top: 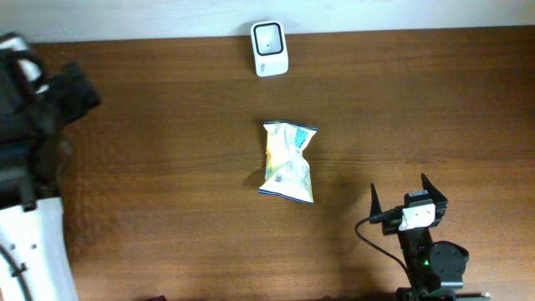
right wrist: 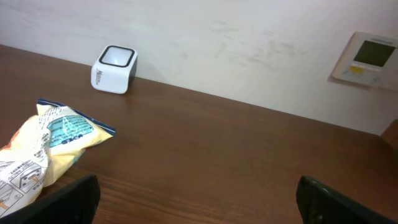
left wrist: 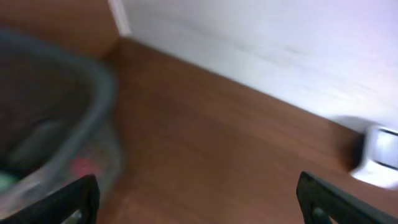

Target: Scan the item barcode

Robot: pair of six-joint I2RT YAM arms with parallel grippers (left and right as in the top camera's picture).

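Right claw [top: 399,194]: two black tapered prongs spread wide with nothing between them; lower right of the overhead frame.
Left claw [left wrist: 199,208]: dark angular fingers [left wrist: 78,200] sit in the two bottom corners of the blurred left wrist view, wide apart and holding nothing.
Desk [top: 167,125]: dark brown wood with fine straight grain and a matte surface.
Snack bag [top: 288,161]: crinkled, glossy pillow pack. It is yellow and white with a teal patch, blue crimped ends and small black print on a white panel. It lies flat near the centre of the overhead frame, up and left of the right claw and touching neither claw.
Barcode: too small to make out.
Scanner [top: 269,48]: small white box with rounded corners and a dark square window, top centre of the overhead frame at the desk's far edge, well apart from the bag.
Bin [left wrist: 93,106]: blurred grey translucent container with a curved wall, left of the left wrist view.
Wall panel [right wrist: 367,59]: flat beige rectangle with a small screen, upper right of the right wrist view.
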